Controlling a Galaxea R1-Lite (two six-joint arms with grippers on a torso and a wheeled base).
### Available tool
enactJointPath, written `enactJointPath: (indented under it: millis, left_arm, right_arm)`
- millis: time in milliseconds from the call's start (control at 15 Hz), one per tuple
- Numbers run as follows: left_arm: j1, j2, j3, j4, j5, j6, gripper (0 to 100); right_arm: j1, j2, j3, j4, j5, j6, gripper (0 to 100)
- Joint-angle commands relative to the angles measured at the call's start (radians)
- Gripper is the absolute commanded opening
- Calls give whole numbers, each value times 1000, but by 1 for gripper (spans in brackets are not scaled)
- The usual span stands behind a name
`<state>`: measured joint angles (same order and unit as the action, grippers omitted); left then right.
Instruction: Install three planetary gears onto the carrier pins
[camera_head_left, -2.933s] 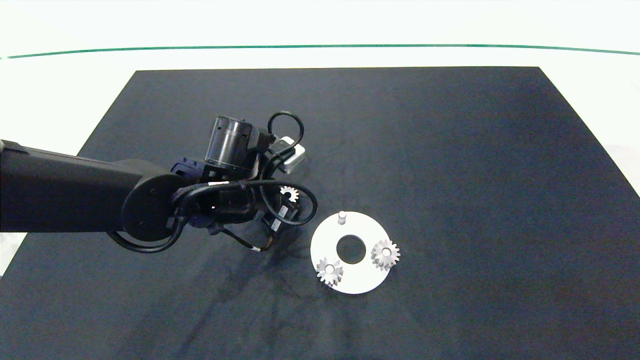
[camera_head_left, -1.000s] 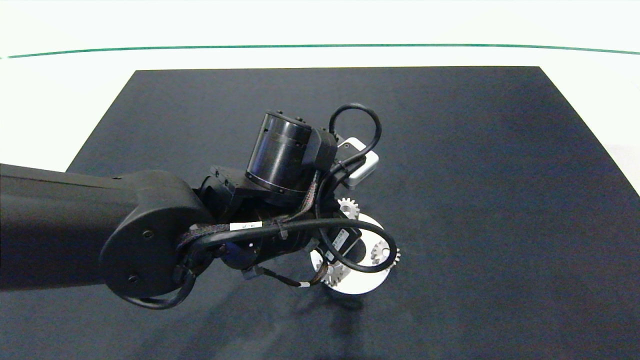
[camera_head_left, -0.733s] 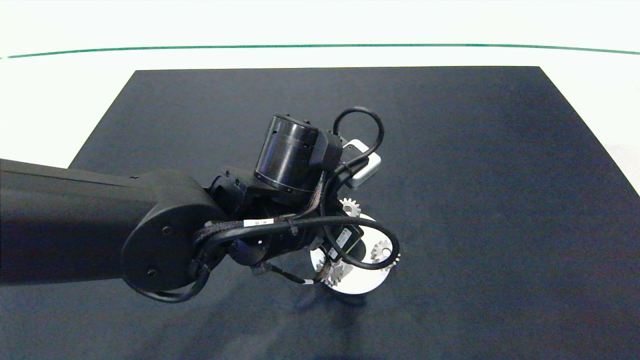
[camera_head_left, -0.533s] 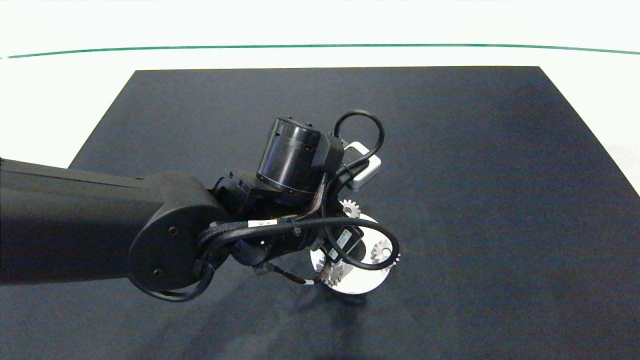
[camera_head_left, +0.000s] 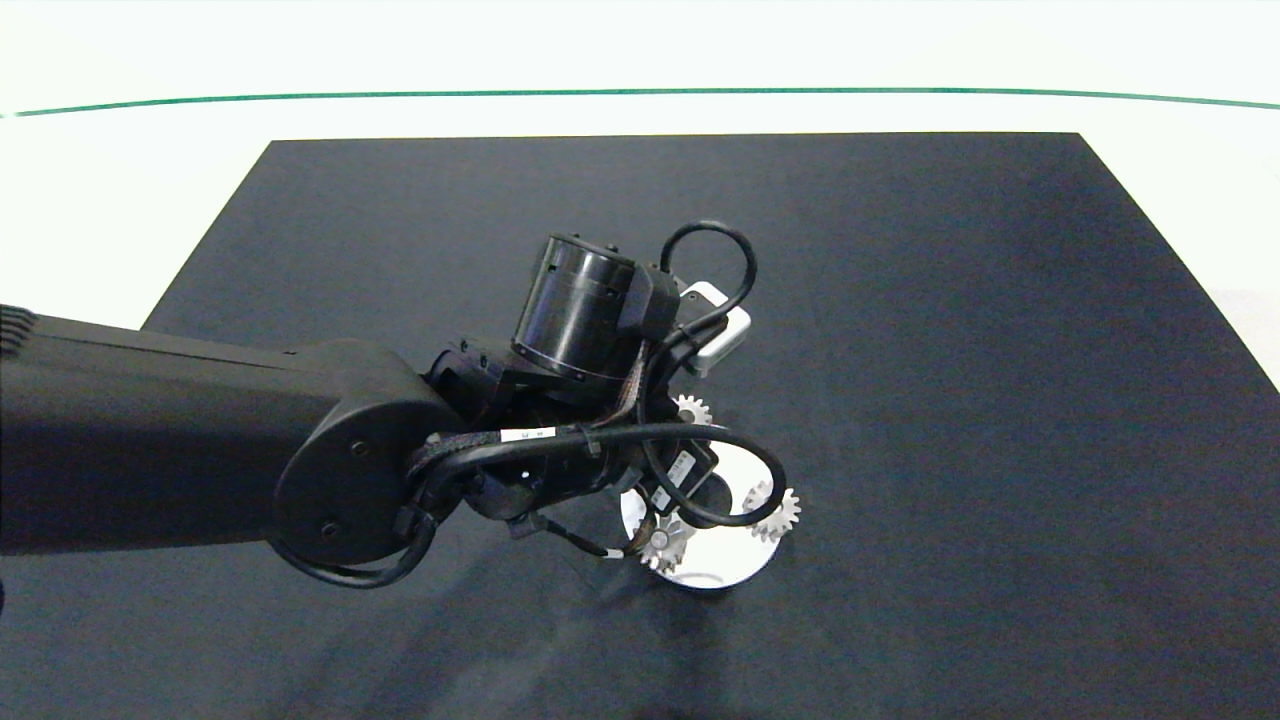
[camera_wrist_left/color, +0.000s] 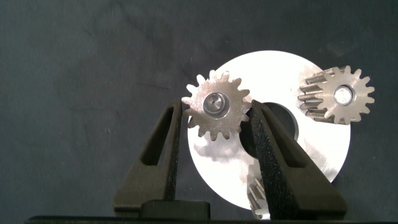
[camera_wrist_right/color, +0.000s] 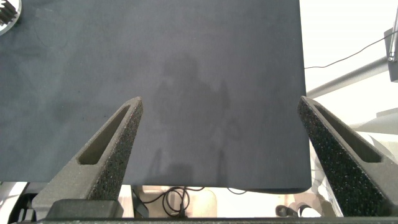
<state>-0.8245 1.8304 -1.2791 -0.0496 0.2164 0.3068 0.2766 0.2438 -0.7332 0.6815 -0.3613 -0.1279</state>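
Observation:
My left gripper is shut on one planetary gear, a small silver toothed wheel, with one finger on each side of it. This gear sits over the far edge of the white carrier disc, and a carrier pin end shows in its bore. A second gear sits on its pin, with the pin end showing in its centre. A third gear is half hidden behind one finger. From above, two gears rest on the disc. My right gripper is open and holds nothing.
A black mat covers the white table. The left arm's wrist and cables hide much of the disc from above. The right arm does not show in the head view. Its wrist view looks over the mat's edge.
The left arm carried its gear from left of the disc to the far pin. In the last half second the wrist eased slightly left, with the gear still gripped.

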Motion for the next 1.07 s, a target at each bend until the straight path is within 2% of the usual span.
enactJointPath:
  millis: [67,1067]
  left_arm:
    - [2,3,0,-3,1,2,13]
    - [8,16,-2,-4,1,-2,13]
  right_arm:
    - [1,0,0,4,-2,-1,100]
    - [7,2,-9,4,-2,-1,100]
